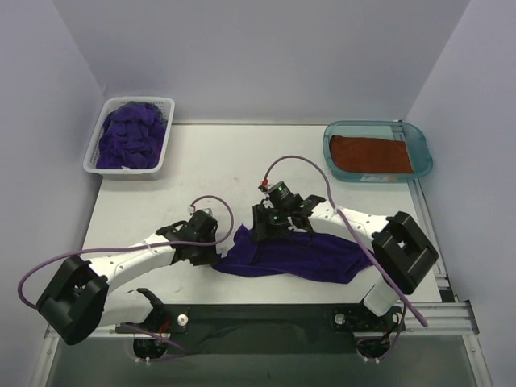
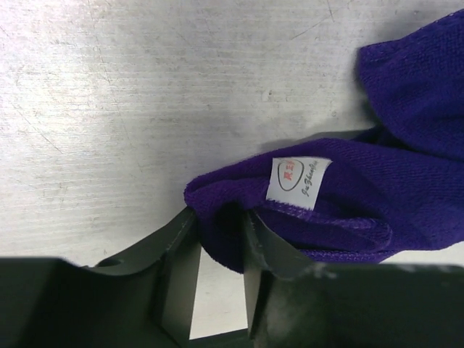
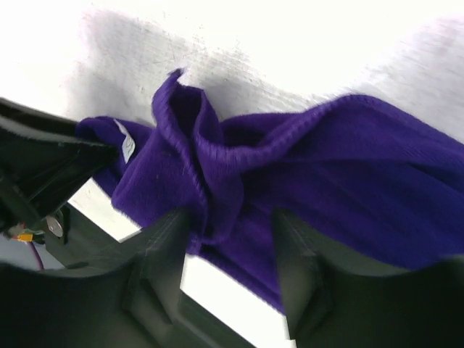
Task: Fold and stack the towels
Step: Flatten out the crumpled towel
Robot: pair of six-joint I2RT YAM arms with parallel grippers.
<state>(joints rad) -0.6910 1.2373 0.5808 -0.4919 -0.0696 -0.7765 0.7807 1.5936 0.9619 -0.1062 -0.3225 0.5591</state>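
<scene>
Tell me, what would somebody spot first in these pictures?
A crumpled purple towel lies front and centre, with the left pincer and the right pincer still open at it. Far right, an orange towel lies flat in a teal tray; far left, a white basket holds heaped purple towels.

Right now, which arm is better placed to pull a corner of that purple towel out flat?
The left. The left tool has the purple towel's labelled corner between its fingers. The right tool straddles a bunched fold, not a corner, so it would probably drag a lump.
</scene>
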